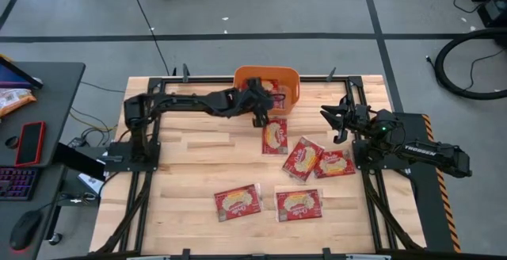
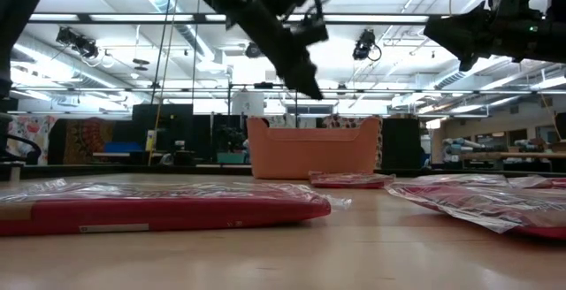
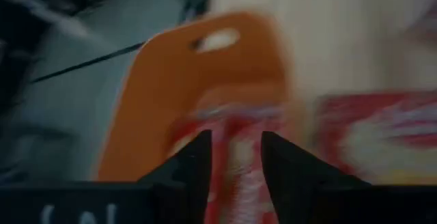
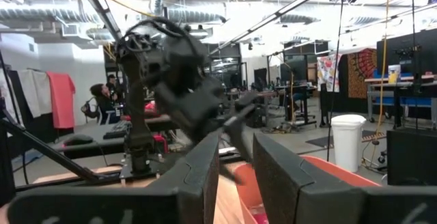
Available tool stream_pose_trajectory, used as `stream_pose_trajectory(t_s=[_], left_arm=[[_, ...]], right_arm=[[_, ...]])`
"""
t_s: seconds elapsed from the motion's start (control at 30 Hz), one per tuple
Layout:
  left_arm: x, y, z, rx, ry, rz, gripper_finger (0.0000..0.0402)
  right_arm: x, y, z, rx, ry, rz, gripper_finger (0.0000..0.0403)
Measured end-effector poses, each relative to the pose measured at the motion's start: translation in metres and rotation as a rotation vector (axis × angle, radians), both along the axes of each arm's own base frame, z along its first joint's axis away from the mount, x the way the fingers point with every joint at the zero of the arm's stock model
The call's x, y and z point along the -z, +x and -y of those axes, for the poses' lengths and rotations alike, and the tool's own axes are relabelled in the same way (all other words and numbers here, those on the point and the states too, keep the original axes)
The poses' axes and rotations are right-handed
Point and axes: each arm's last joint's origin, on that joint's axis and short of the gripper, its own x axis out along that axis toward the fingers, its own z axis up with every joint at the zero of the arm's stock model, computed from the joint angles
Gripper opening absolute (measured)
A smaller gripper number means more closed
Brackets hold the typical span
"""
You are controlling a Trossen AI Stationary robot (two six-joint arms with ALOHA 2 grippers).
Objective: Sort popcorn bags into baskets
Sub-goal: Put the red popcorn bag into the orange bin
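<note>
The orange bin (image 1: 267,76) stands at the table's far edge, middle, with two red popcorn bags (image 1: 276,89) inside; it also shows in the low view (image 2: 314,148). Several more red bags lie flat on the table: (image 1: 275,135), (image 1: 303,158), (image 1: 334,163), (image 1: 238,202), (image 1: 299,204). My left gripper (image 1: 260,116) is open and empty, up in the air over the bin's near wall, pointing down (image 2: 305,82); its wrist view looks at the bin (image 3: 205,80) and a bag (image 3: 382,135). My right gripper (image 1: 334,124) is open and empty, raised at the table's right.
A dark desk to the left of the table holds a red phone (image 1: 30,143), a keyboard and a mouse. The arms' dark frames run along the table's left and right sides. Bare wood shows on the table's left half (image 1: 198,157).
</note>
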Motion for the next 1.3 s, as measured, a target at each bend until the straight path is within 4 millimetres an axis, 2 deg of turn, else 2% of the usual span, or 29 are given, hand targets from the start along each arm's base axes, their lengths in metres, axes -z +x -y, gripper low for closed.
stream_pose_trajectory(t_s=[0.17, 0.3, 0.37, 0.47, 0.67, 0.83, 1.07, 1.3], left_arm=[[-0.009, -0.007, 0.041, 0.223, -0.362, 0.004, 0.0147], [0.002, -0.017, 0.076, 0.255, -0.692, -0.142, 0.0148], [0.010, -0.021, 0.095, 0.264, -0.793, -0.237, 0.0148], [0.019, -0.030, 0.125, 0.271, -0.828, -0.374, 0.0148], [0.030, -0.036, 0.170, 0.380, -0.788, -0.402, 0.0148], [0.041, -0.040, 0.183, 0.383, -0.775, -0.397, 0.0148], [0.066, -0.055, 0.190, 0.355, -0.903, -0.465, 0.0142], [0.086, -0.065, 0.202, 0.396, -0.916, -0.458, 0.0133]], right_arm=[[0.000, 0.000, 0.000, 0.000, -0.001, 0.002, 0.0096], [0.000, 0.000, 0.000, 0.000, -0.001, 0.000, 0.0096], [0.000, 0.000, 0.000, 0.000, -0.001, 0.001, 0.0096], [0.000, 0.000, 0.000, 0.000, 0.000, 0.000, 0.0096], [0.000, 0.000, 0.000, 0.000, -0.001, 0.001, 0.0096], [0.000, 0.000, 0.000, 0.000, 0.000, 0.000, 0.0096], [0.000, 0.000, 0.000, 0.000, 0.000, 0.000, 0.0096], [0.000, 0.000, 0.000, 0.000, 0.000, 0.000, 0.0096]])
